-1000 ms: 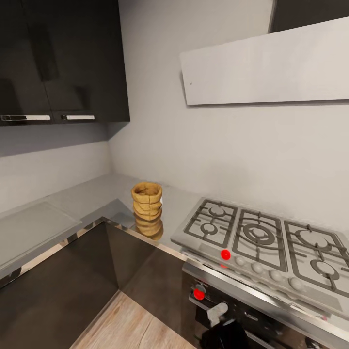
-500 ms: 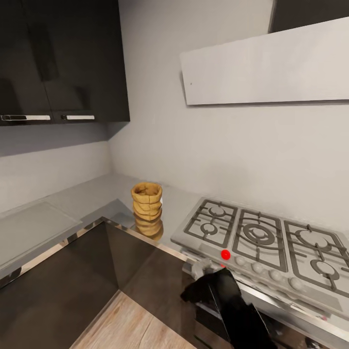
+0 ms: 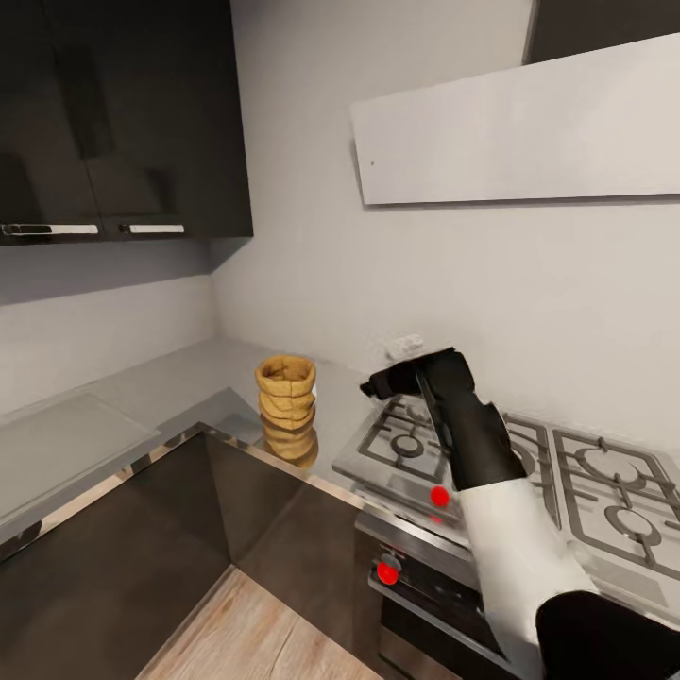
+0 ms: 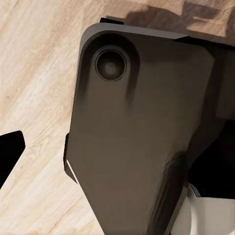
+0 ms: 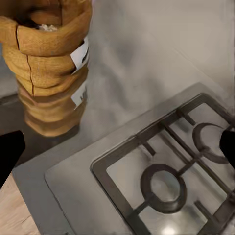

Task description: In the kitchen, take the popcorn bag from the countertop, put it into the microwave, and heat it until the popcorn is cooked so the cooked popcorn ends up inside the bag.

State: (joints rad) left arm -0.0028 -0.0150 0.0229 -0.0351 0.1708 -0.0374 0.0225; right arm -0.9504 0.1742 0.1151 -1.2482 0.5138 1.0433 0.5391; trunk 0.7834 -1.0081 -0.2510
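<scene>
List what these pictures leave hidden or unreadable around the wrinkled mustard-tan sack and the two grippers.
- Mustard-tan sack: head view sees no contents; right wrist view cuts its mouth at the edge, pale bits too small to identify.
- Right gripper: head view, fingers too dark and small to judge the jaws; right wrist view shows black fingertips at opposite edges.
- Left gripper: left wrist view, one black fingertip; a dark panel blocks the rest.

Grey walls (image 3: 312,170), dark glossy upper cabinets (image 3: 123,113), white slanted hood (image 3: 519,127), pale wood floor (image 3: 255,633)
</scene>
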